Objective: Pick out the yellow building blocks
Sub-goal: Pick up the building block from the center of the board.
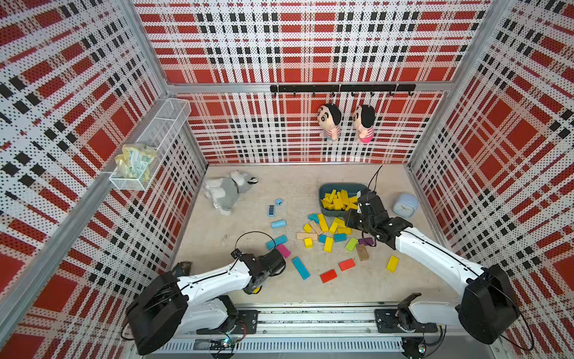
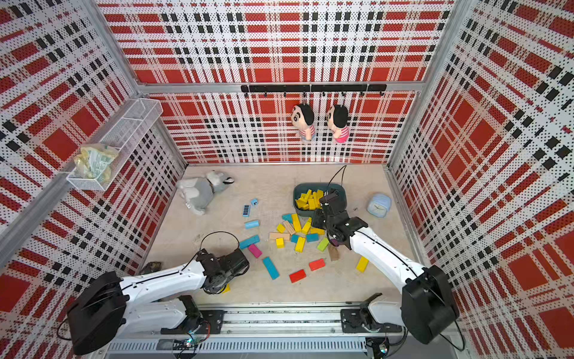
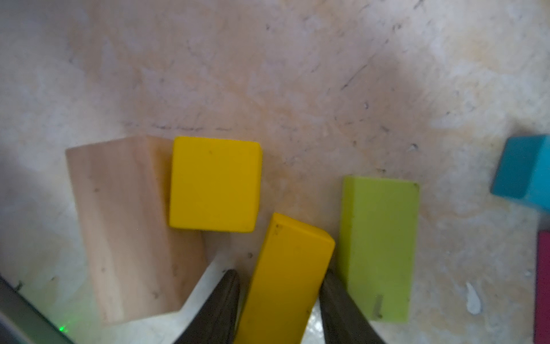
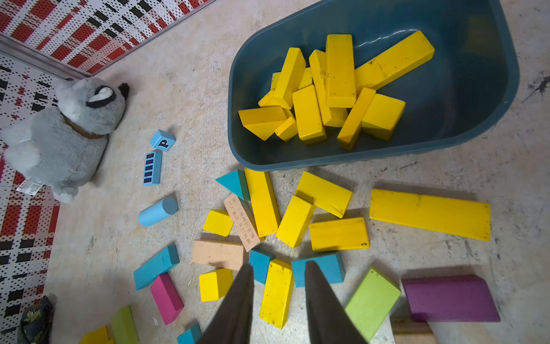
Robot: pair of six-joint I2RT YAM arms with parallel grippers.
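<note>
Left end effector (image 3: 279,272) grips a yellow bar (image 3: 297,247), beside a lime-green brick (image 3: 378,247).

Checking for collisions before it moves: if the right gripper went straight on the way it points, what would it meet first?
Probably the long yellow block showing between the fingers of the right gripper; how far off it lies is unclear.

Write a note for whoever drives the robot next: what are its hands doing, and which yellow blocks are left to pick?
Left hand: closed on a yellow bar, with a yellow cube next to it.
Right hand: open, empty, hovering by the teal bin.
Done: a heap of yellow blocks lies in the bin.
Left: several loose yellow blocks on the table in front of the bin, plus a lone yellow brick near the right arm.
</note>
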